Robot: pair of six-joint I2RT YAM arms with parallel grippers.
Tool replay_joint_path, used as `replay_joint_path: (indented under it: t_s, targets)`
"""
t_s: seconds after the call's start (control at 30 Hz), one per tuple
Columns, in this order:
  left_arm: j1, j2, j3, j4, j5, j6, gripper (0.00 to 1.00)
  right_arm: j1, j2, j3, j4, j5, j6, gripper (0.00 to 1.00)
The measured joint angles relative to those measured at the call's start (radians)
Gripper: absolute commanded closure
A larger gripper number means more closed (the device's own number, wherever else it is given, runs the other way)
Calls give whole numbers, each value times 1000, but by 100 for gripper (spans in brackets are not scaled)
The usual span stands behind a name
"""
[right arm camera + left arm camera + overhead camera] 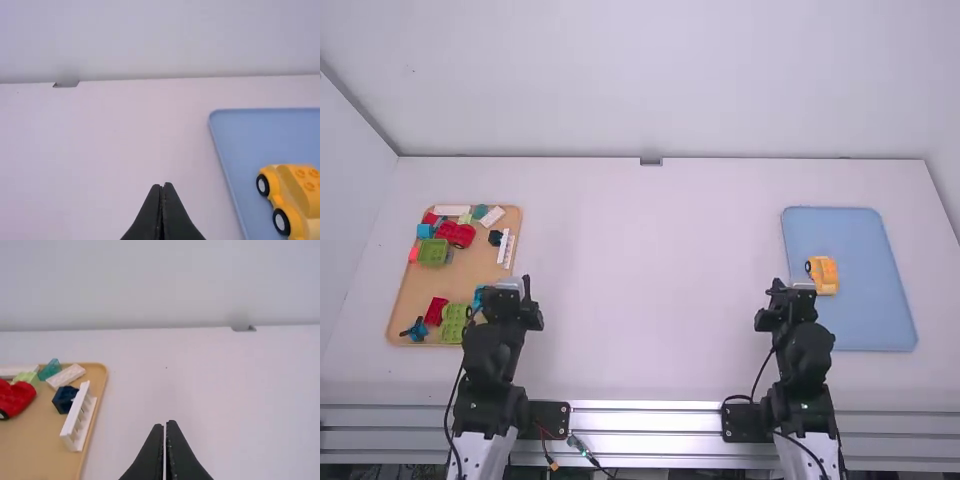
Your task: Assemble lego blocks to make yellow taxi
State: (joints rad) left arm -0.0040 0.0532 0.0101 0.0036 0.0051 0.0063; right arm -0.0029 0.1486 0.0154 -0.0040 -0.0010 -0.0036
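See a tan tray [470, 275] at the left of the white counter [650, 280], with a red wheeled piece [457, 234] and a green block [433, 252] on it. Spot a dark blue block [65, 399] beside a white slatted piece [75, 416]. Note a grey fitting [651, 161] at the far edge, before the pale wall [650, 80].

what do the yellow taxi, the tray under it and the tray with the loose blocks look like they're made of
The yellow taxi looks like smooth moulded plastic, going by its rounded edges and round studs. The blue tray seems to be plastic too, evenly coloured with a rounded corner. The tan tray could be wood or tan plastic; its plain colour leaves that open.
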Motion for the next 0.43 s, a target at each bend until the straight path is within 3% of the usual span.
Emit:
replay_joint_path:
  t_s: [0.43]
  targets:
    - [0, -45, 0, 0, -3, -3, 100, 0, -136, -3, 8, -2, 2, 100]
